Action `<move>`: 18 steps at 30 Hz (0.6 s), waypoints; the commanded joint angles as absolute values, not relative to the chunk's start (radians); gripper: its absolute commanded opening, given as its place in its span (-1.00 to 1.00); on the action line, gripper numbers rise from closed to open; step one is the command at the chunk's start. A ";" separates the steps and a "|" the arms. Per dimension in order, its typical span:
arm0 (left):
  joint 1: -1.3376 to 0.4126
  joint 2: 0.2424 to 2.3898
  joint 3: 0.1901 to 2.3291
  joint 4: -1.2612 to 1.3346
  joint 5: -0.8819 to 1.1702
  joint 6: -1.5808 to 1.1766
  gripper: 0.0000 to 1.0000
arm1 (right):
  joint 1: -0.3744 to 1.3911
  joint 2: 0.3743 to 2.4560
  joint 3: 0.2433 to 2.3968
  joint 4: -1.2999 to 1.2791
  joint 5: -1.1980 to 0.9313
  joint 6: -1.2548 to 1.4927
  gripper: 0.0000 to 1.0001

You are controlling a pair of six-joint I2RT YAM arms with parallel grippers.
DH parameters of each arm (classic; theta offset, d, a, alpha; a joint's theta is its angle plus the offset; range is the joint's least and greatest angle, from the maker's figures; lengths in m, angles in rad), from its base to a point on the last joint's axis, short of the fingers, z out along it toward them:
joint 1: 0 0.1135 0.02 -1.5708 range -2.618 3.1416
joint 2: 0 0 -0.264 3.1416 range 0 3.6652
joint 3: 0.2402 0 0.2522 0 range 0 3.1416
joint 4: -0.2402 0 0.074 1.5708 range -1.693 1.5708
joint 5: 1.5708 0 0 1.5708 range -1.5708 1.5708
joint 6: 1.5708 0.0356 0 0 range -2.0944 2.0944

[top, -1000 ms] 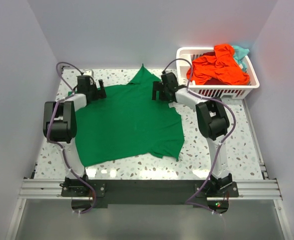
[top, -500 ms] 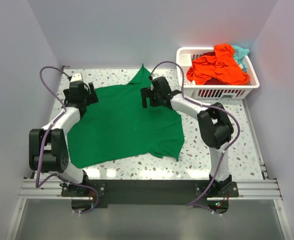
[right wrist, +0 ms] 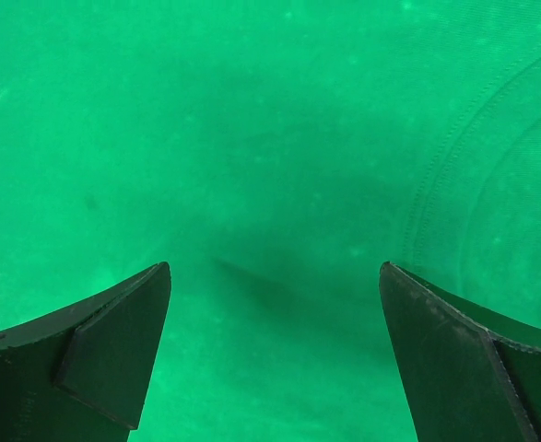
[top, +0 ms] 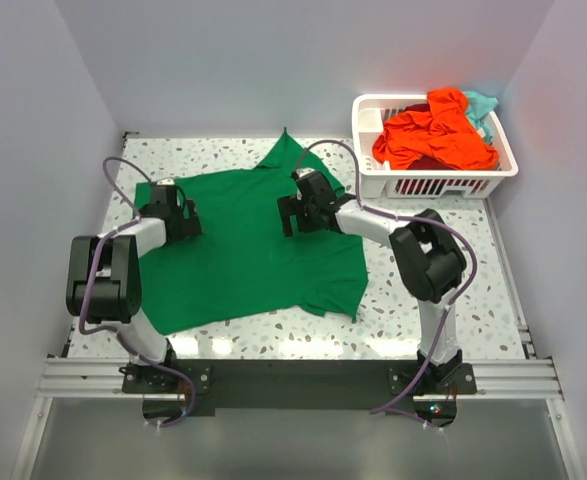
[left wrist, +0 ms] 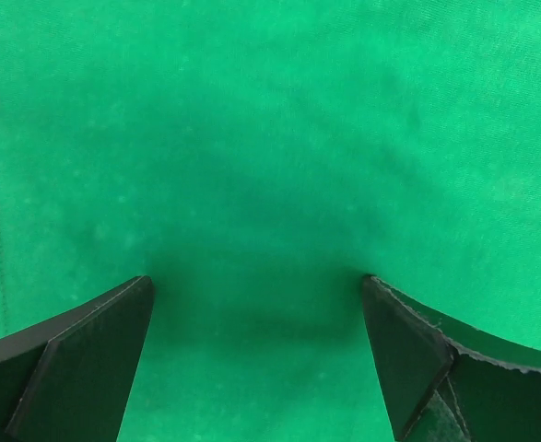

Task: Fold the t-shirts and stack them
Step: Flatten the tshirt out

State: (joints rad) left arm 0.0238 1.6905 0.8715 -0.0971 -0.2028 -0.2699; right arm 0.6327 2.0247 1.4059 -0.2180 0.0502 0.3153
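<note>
Overhead, we see a bright green t-shirt point(top: 253, 245) spread mostly flat on the speckled surface point(top: 364, 273). Its collar end points to the right and its hem lies to the left. Both arms reach over it. The left end effector point(top: 181, 215) sits low over the cloth near the hem, and the right end effector point(top: 295, 215) sits low over the cloth below the collar. In each wrist view the jaws stand wide apart with only smooth green fabric between them, and neither holds anything. At the far right, a white slotted basket point(top: 371, 108) holds a crumpled orange-red t-shirt point(top: 433, 135) with a teal t-shirt point(top: 481, 103) tucked behind it and a dark red one under it. We judge the task barely begun: the green shirt is laid out but shows no fold, no stack exists, and at least three shirts wait in the basket.
</note>
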 commanded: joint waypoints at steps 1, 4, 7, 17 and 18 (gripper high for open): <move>0.043 1.759 0.936 -0.113 -0.143 -0.242 1.00 | 0.629 2.052 1.462 -0.244 0.100 0.331 0.97; 0.048 1.821 0.974 -0.132 -0.135 -0.229 1.00 | 0.630 2.089 1.494 -0.273 0.127 0.334 0.97; 0.051 1.870 1.005 -0.141 -0.120 -0.227 1.00 | 0.624 2.120 1.511 -0.284 0.140 0.342 0.97; 0.051 1.945 1.127 -0.167 -0.068 -0.215 1.00 | 0.531 2.204 1.580 -0.282 0.031 0.377 0.97; 0.051 1.959 1.146 -0.172 -0.063 -0.215 1.00 | 0.520 2.218 1.607 -0.287 0.023 0.376 0.97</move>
